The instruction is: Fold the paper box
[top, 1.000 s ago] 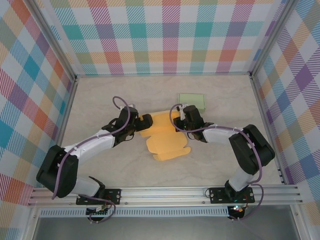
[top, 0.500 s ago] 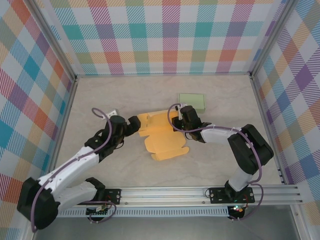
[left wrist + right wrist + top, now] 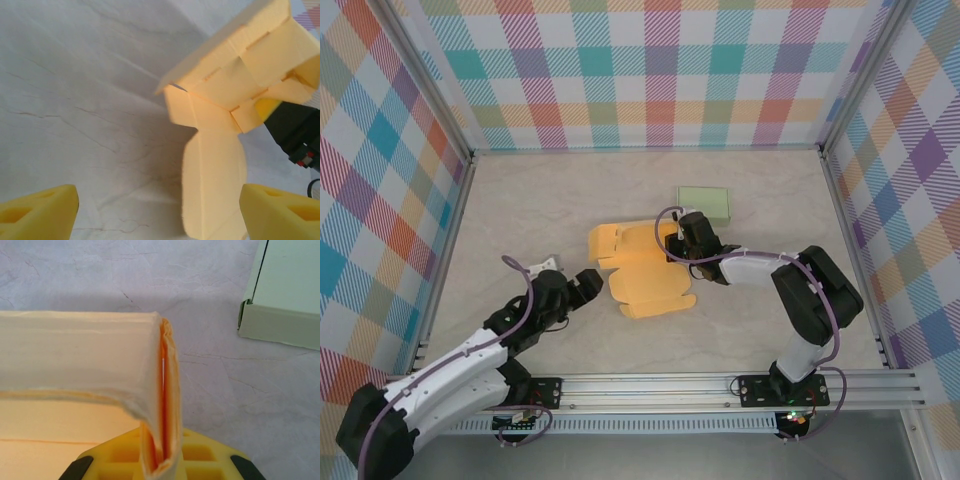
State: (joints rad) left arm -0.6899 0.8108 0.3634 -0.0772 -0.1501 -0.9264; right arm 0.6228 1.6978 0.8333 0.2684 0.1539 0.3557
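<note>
Left gripper (image 3: 586, 283) withdrawn from paper box (image 3: 645, 275), green box (image 3: 704, 205) beyond

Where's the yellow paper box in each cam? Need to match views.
Top external: the yellow paper box lies at picture centre, between the two arms.
Left wrist: upper right, one flap running down to the bottom edge.
Right wrist: left half and bottom centre, with a folded edge pinched.
Shared landmark: the right gripper clamping the box's right edge. It is the dark body at the right edge in left wrist and the yellow fingers at the bottom in right wrist.
</note>
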